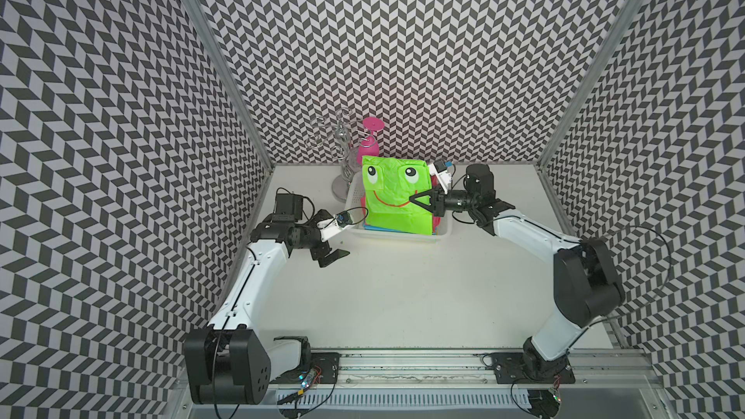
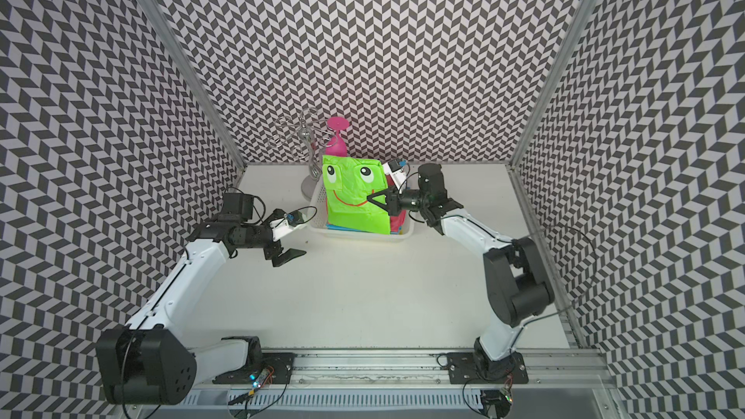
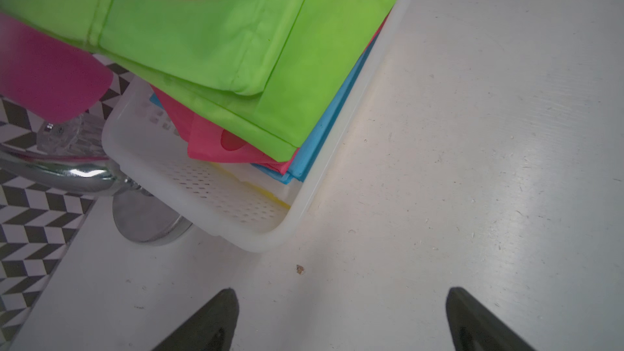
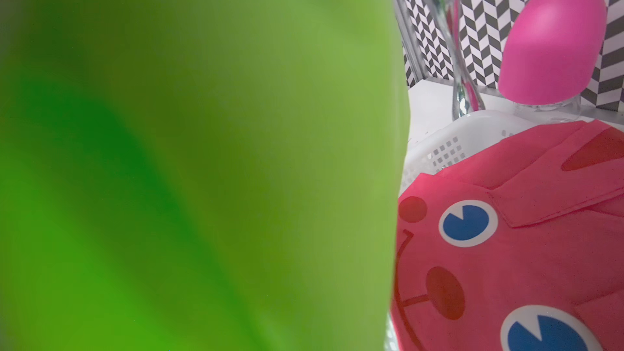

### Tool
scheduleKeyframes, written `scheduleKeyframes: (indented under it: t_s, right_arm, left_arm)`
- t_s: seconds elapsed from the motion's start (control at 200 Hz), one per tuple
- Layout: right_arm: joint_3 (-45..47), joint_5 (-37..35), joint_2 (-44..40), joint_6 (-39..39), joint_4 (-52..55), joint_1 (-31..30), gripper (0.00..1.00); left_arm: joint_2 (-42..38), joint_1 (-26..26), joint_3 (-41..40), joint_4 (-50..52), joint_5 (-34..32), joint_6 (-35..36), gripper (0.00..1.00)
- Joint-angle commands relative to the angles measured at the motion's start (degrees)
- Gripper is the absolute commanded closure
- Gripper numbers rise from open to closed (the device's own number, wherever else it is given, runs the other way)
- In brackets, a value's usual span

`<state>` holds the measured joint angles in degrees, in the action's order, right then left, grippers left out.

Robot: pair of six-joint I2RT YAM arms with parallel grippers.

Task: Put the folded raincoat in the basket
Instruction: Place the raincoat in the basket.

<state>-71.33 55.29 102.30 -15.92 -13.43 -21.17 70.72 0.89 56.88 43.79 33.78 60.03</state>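
The folded raincoat (image 1: 389, 199) (image 2: 352, 203) is bright green with a printed face. It stands tilted over the white basket (image 1: 387, 236) (image 2: 354, 234), and only its lower edge is inside. My right gripper (image 1: 413, 198) (image 2: 369, 198) is shut on its right side. In the right wrist view the green raincoat (image 4: 202, 130) fills most of the picture and hides the fingers. My left gripper (image 3: 341, 293) is open and holds nothing. It hangs over the table left of the basket, and one of its fingers (image 1: 335, 255) shows in a top view.
The basket (image 3: 266, 243) also holds a pink folded raincoat (image 4: 506, 248) (image 3: 216, 151) on a blue one (image 3: 324, 136). By the basket's back left corner stands a chrome glass rack (image 1: 342, 143), with a pink glass (image 1: 371, 143) hanging upside down. Patterned walls close in the table.
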Motion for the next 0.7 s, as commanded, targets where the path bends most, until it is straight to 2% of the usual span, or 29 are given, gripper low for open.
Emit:
scheduleKeyframes:
  t_s: [0.0, 0.185, 0.295, 0.325, 0.376, 0.416, 0.556, 0.696]
  right_arm:
    - [-5.52, 3.78, 8.53, -8.67, -3.55, 1.62, 1.0]
    - [-9.53, 6.55, 17.22, -13.89, -0.08, 3.91, 1.0]
    - [-8.03, 5.87, 18.49, -14.13, 0.91, 4.79, 1.0]
    - [-7.96, 5.22, 18.83, -13.99, 1.81, 5.06, 0.91]
    - [-9.03, 4.08, 19.55, -12.29, 5.52, 5.3, 0.68]
    - [-10.27, 2.0, 19.78, -9.39, 9.58, 5.4, 0.59]
    - [-11.82, -6.06, 16.69, -4.57, 15.94, 5.36, 0.46]
    - [-15.92, -14.67, 13.27, -1.2, 24.85, 4.96, 0.44]
  left_arm:
    - [-0.8, 0.33, -2.29, -7.15, -1.33, -8.53, 0.01]
    - [-3.57, 0.62, -6.36, -8.72, 0.06, -10.24, 0.01]
    - [-3.65, 0.7, -7.59, -8.89, -0.34, -10.7, 0.0]
    - [-3.63, 0.7, -7.91, -9.1, -0.3, -10.84, 0.0]
    - [-3.68, 0.7, -8.53, -10.11, -0.29, -11.75, 0.0]
    - [-3.53, 0.65, -9.09, -11.2, -0.22, -12.87, 0.0]
    - [-2.62, 0.69, -10.99, -17.16, -0.06, -18.22, 0.01]
    - [-0.77, 0.69, -12.02, -24.75, -3.01, -25.2, 0.0]
